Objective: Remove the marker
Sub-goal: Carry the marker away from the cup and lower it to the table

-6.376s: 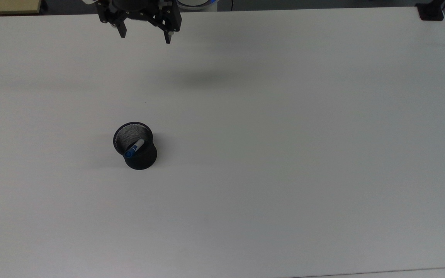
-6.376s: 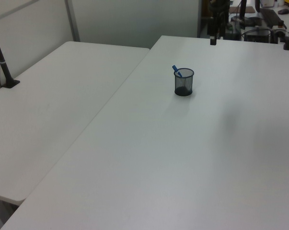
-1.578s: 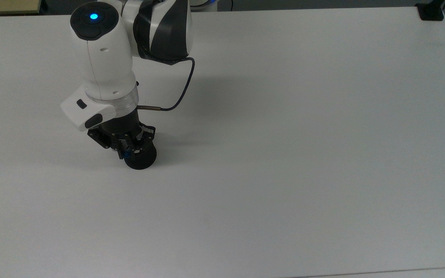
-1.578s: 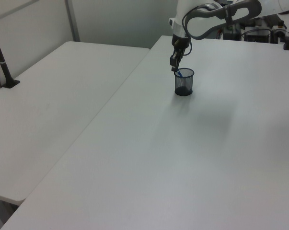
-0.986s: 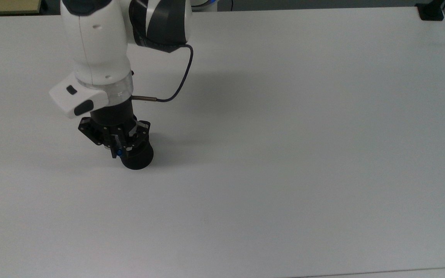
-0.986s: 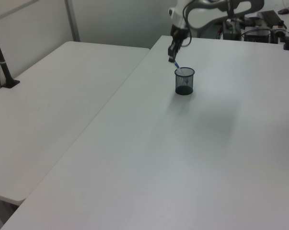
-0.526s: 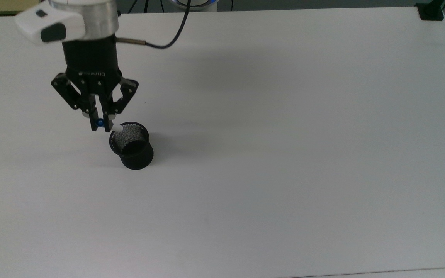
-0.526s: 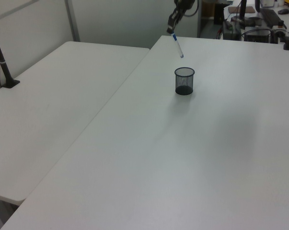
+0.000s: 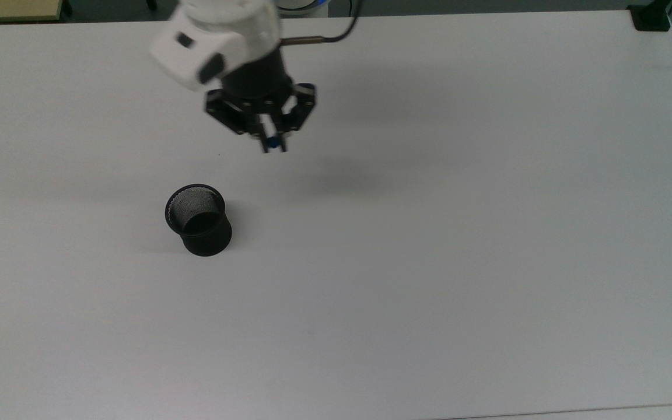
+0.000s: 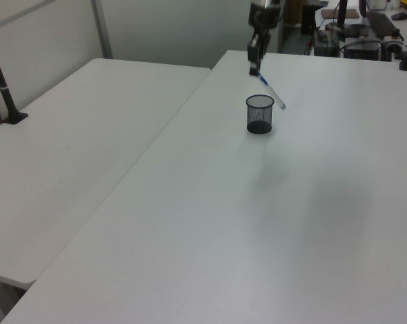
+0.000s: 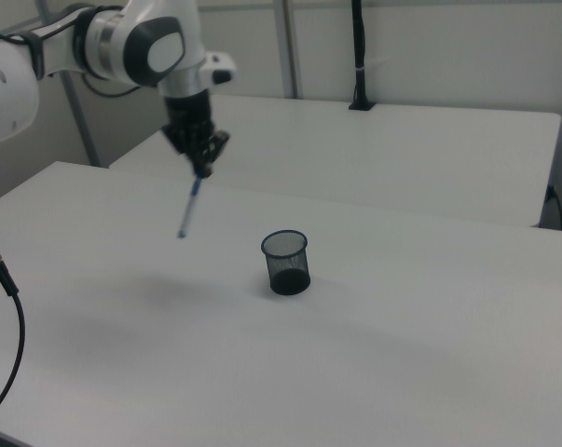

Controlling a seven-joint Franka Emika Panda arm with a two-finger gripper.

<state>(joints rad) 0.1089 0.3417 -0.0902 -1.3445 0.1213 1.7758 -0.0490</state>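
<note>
Since half a second ago the tool (image 9: 273, 142) is carrying the marker (image 9: 276, 140) away from the mesh cup (image 9: 199, 220), which is now sitting empty below and to the top view's left of the tool.

In the left view, the marker (image 10: 268, 88) is hanging slanted beneath the tool (image 10: 255, 67), above the worktop (image 10: 270, 216).

In the right view, the tool (image 11: 202, 169) is pinching the marker (image 11: 189, 207) by its top end; the cup (image 11: 286, 262) is standing well apart, so removal looks nearly done.
</note>
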